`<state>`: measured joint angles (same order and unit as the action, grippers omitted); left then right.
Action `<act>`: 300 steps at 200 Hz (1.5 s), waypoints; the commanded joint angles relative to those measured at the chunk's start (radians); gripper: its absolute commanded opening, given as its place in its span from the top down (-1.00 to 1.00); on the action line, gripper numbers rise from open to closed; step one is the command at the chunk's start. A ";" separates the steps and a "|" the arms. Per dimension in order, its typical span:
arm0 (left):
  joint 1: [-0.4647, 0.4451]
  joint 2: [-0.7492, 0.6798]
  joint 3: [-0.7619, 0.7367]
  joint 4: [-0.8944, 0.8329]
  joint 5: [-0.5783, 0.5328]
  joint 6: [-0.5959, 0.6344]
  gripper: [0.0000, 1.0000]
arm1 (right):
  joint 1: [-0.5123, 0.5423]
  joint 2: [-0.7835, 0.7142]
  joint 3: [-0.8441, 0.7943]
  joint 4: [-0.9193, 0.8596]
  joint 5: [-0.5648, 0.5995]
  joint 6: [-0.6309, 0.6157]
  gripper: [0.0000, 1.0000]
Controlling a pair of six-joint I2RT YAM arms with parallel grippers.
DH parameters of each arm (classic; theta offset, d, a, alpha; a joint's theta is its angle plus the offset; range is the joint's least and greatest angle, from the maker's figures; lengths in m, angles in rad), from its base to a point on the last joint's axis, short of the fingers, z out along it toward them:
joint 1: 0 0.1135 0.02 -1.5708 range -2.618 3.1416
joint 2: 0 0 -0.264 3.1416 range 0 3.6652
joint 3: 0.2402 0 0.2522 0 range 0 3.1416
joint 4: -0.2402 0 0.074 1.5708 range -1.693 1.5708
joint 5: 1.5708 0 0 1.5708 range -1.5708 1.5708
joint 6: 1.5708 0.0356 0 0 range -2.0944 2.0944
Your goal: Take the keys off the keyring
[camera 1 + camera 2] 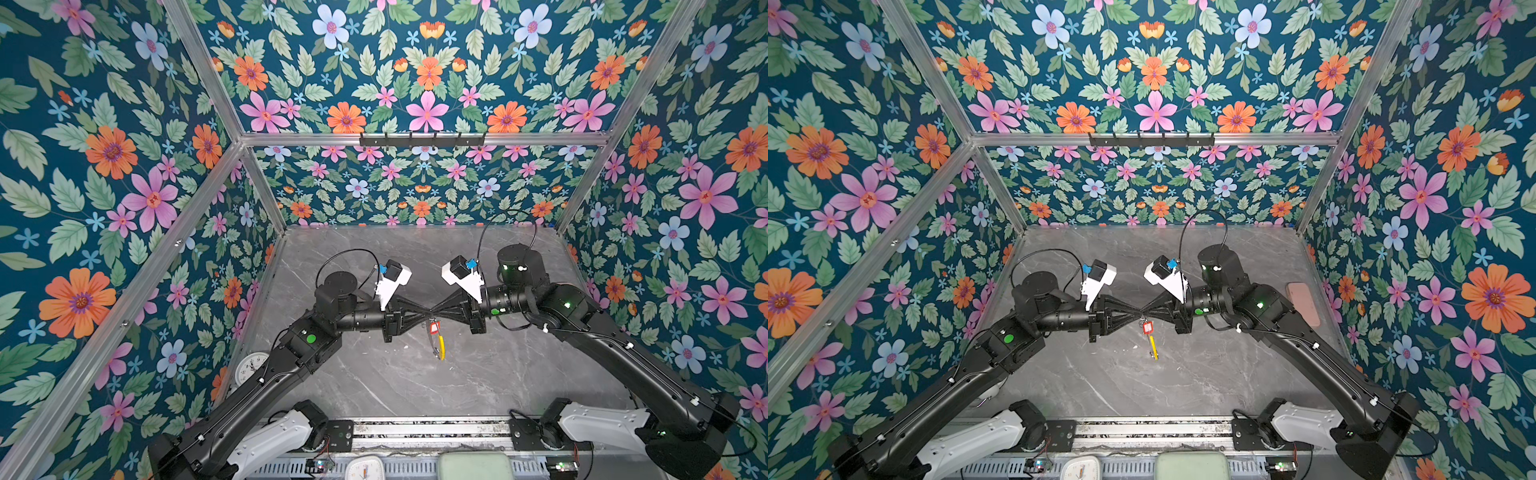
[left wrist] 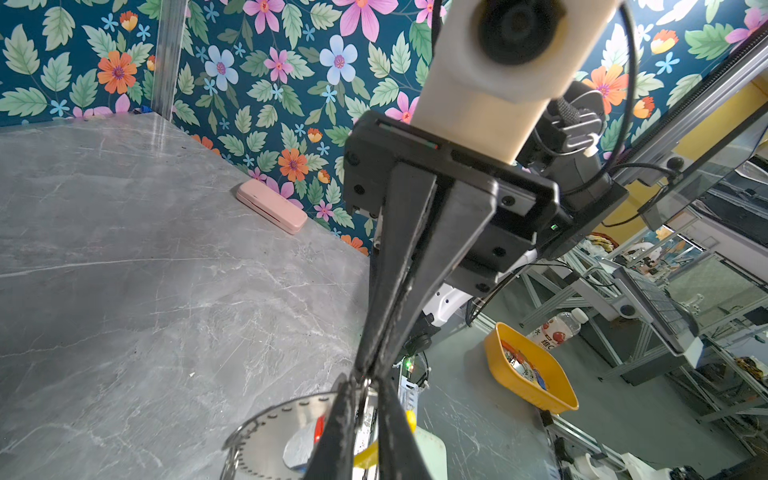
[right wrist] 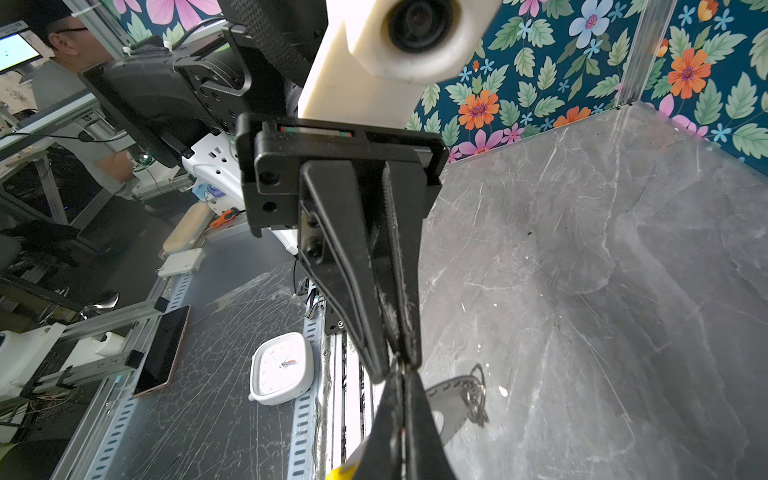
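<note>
Tip to tip in mid-air: left gripper is still closing, right gripper pinches the keyring at its top. It hangs edge-on toward 6 o'clock, long axis 12-to-6 — red-tagged key just under the tips, marginally nearer the right gripper, I'd judge.

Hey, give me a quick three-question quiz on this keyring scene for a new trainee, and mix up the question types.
1. True or false: the keyring lies flat on the table.
2. Which colour is the key tag seen in both top views? A blue, B red, C green.
3. Fill in: the round white clock sits on the ___ arm's side of the table.

Key: 1 false, it hangs below where the left gripper and right gripper meet tip to tip; 2 B; 3 left.
</note>
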<state>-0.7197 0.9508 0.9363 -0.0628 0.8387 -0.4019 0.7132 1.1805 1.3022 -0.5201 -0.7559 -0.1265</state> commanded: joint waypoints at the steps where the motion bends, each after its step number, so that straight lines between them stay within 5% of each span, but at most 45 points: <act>1: 0.003 0.002 0.012 0.018 0.011 0.009 0.80 | 0.001 0.004 0.006 0.004 -0.020 -0.011 1.00; 35: 0.003 -0.002 0.011 0.021 0.000 0.009 0.91 | 0.001 0.005 0.003 0.019 -0.020 0.002 1.00; 71: 0.003 -0.028 -0.019 0.080 -0.049 -0.020 1.00 | 0.002 -0.026 -0.011 0.094 0.039 0.059 0.19; 122: 0.003 -0.074 -0.089 0.189 -0.223 -0.060 1.00 | 0.006 -0.154 -0.162 0.312 0.227 0.200 -0.15; 242: 0.001 -0.112 -0.159 0.314 -0.326 -0.060 1.00 | 0.114 -0.154 -0.364 0.439 0.477 0.201 -0.24; 300: 0.001 -0.116 -0.154 0.315 -0.325 -0.055 1.00 | 0.122 -0.120 -0.329 0.407 0.449 0.182 0.28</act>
<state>-0.7200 0.8364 0.7746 0.2096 0.5175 -0.4683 0.8284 1.0576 0.9562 -0.1238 -0.3031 0.0772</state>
